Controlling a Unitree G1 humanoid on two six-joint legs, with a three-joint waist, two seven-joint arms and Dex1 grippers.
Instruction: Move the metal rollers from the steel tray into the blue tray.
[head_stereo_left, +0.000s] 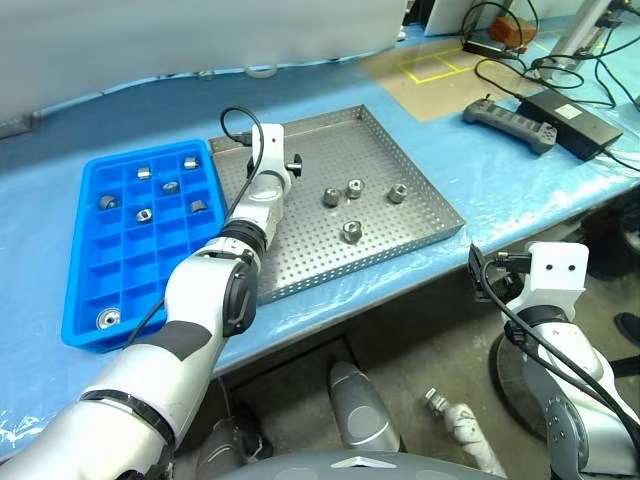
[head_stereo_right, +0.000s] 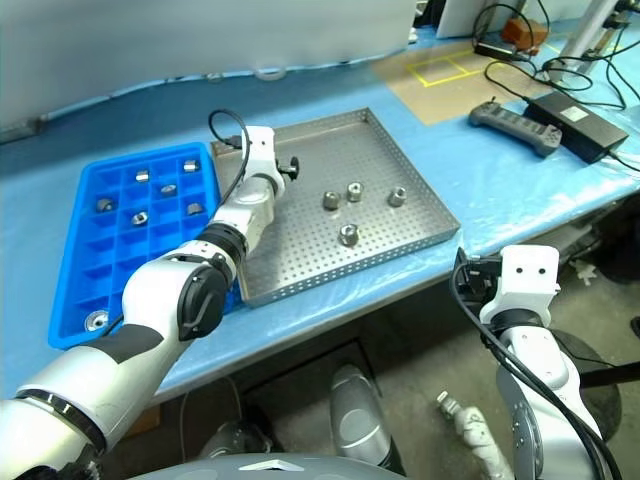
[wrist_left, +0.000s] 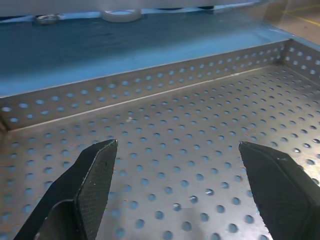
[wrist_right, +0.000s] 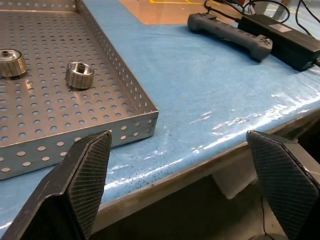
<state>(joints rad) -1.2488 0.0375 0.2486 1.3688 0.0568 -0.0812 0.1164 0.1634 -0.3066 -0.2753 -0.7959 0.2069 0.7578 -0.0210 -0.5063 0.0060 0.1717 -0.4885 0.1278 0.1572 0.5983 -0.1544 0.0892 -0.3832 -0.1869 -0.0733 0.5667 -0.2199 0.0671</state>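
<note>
A: Surface?

B: Long bench (head_stereo_left: 500, 190) under a blue plastic sheet, wrinkled and shiny at the front edge. Grey concrete floor below it. A pale panel runs along the back.

A: Left to right, what's on it?

B: Blue tray (head_stereo_left: 85, 290) at far left, gridded into small square pockets. 7 metal rollers (head_stereo_left: 144, 214) sit in it: 6 in the far rows, 1 alone in the near-left corner pocket. Steel tray (head_stereo_left: 400, 250) is just beside it on the right, perforated floor, low rim. 4 rollers are in there, 3 in a loose row mid-tray, 1 nearer the front edge.

A: Past that?

B: Brown mat (head_stereo_left: 420, 75) with a yellow taped square, then a dark handheld controller (head_stereo_left: 510, 122), a black power brick (head_stereo_left: 570, 115) and loose black cables at the far right corner.

A: Grippers?

B: Left gripper (wrist_left: 175, 180) is over the far-left part of the steel tray, fingers spread wide, nothing between them, only bare perforated floor ahead. Right gripper (wrist_right: 177, 175) sits off the bench's front edge near the steel tray's near-right corner, also spread wide and empty. 2 of the rollers show ahead of it inside the tray.
</note>
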